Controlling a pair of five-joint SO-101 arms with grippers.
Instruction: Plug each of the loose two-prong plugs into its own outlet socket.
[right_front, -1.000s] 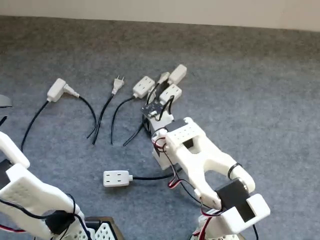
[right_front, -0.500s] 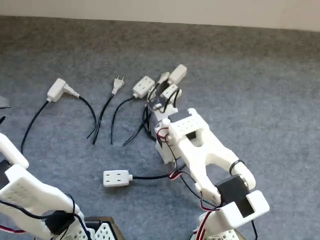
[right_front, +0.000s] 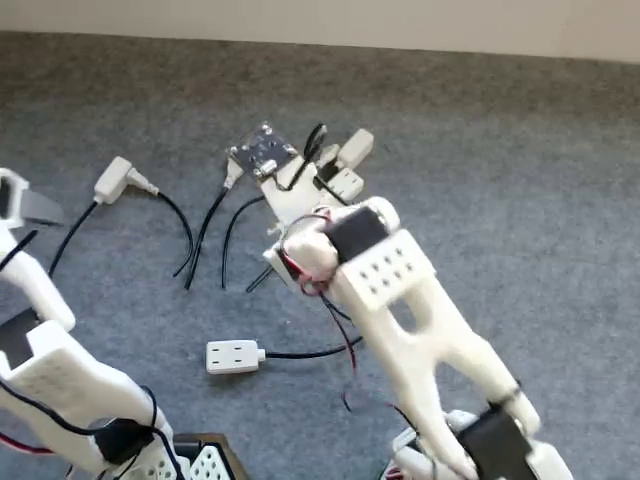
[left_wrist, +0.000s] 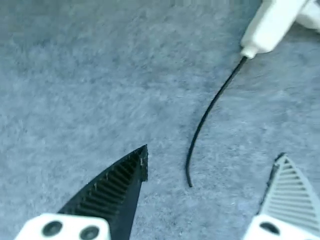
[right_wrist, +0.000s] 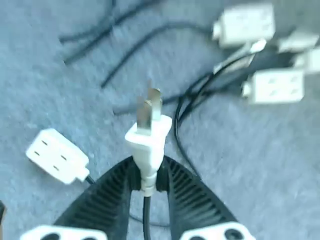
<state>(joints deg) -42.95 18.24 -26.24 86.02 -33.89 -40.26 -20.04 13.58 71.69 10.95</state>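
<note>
White two-prong plug (right_wrist: 148, 137) sits clamped in the right gripper (right_wrist: 148, 167), prongs outward, apart from the triple outlet socket (right_wrist: 56, 156). Left gripper (left_wrist: 213, 154) gapes wide, holding nothing, well apart from that socket.

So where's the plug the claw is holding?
In the right wrist view, the white plug sits clamped in the right gripper, prongs pointing outward, above the carpet near a socket block.

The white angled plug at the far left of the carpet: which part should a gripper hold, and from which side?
Probably its blocky body, from above, closing across the narrow width. The angled plug lies flat; a second plug sits in the block's side and its cord leaves one end, so both stay free.
</note>
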